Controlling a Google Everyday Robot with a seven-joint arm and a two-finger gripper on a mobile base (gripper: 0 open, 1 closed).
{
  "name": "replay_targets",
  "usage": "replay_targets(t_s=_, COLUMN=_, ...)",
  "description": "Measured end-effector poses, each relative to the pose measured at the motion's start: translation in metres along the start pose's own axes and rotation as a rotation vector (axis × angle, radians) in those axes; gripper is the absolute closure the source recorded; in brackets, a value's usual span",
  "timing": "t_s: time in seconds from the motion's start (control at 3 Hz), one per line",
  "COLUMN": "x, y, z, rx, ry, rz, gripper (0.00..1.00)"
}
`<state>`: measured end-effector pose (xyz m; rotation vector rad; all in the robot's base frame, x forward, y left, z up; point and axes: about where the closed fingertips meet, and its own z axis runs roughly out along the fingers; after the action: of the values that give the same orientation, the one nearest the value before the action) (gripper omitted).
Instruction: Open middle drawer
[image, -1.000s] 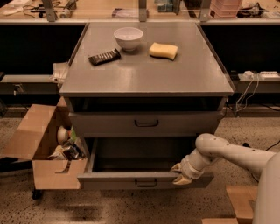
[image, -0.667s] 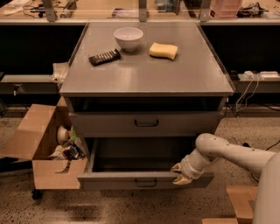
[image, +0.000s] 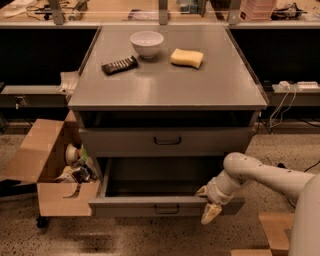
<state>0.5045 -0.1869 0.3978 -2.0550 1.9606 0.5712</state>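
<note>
Tool (image: 207, 202) sits low and right of centre, against the right end of the middle drawer (image: 140, 205) front (jaws wide open). The drawer stands pulled out, stretching left from it. Farther up, the worktop (image: 165, 90) carries a bowl (image: 146, 43) and a sponge (image: 187, 57).

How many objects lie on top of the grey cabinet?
3: a white bowl at the back, a yellow sponge right of it, a dark bar left of it. None seems hidden. The hand is at the right front of the open middle drawer.
</note>
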Motion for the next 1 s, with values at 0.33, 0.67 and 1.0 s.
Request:
replay_targets(t_s=0.33, x=0.0, y=0.0, z=0.0, rx=0.0, ry=0.0, rz=0.0, gripper=0.0)
replay_targets(t_s=0.67, x=-0.001, y=0.012, z=0.002, rx=-0.02, ry=0.004, rz=-0.013, gripper=0.0)
replay_targets(t_s=1.0, x=0.0, y=0.038, z=0.0, rx=-0.058, ry=0.009, rz=-0.039, gripper=0.0)
